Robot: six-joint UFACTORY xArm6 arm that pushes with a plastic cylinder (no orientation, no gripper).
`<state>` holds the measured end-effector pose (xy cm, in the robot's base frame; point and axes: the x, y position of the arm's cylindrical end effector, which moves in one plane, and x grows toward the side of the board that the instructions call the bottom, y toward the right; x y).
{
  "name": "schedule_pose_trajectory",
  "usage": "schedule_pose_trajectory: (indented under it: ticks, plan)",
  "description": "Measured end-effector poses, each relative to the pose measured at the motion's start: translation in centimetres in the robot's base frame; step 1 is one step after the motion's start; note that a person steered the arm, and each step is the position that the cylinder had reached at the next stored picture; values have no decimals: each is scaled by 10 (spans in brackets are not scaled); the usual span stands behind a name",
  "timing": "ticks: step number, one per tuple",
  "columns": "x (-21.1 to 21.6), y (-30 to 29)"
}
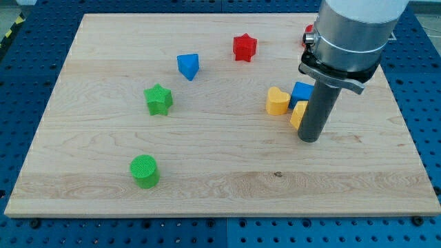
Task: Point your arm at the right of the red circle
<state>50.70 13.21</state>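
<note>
No pincer is fitted. My tip [309,140] rests beside the yellow block [298,114], mid-right. The red circle [307,34] lies far right, mostly hidden behind the arm. Approach remains outstanding.

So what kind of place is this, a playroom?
More likely a robot lab bench: a wooden board lies on a blue table with rows of holes, and my tip pushes blocks like the green star.

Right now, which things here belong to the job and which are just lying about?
Job: my tip, right of yellow block; red block, mostly hidden behind the arm, shape unclear.
Lying about: red star, blue block, green star, green circle, yellow heart, blue cube, yellow block.
</note>
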Motion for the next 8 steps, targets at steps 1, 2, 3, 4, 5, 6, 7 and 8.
schedule_pose_trajectory:
  ticks: [1,2,3,4,5,6,7,8]
  plan:
    - [0,9]
    - [3,38]
    - [3,55]
    - [-3,69]
    - [-3,69]
    - [-3,67]
    - [-3,67]
    - [-4,67]
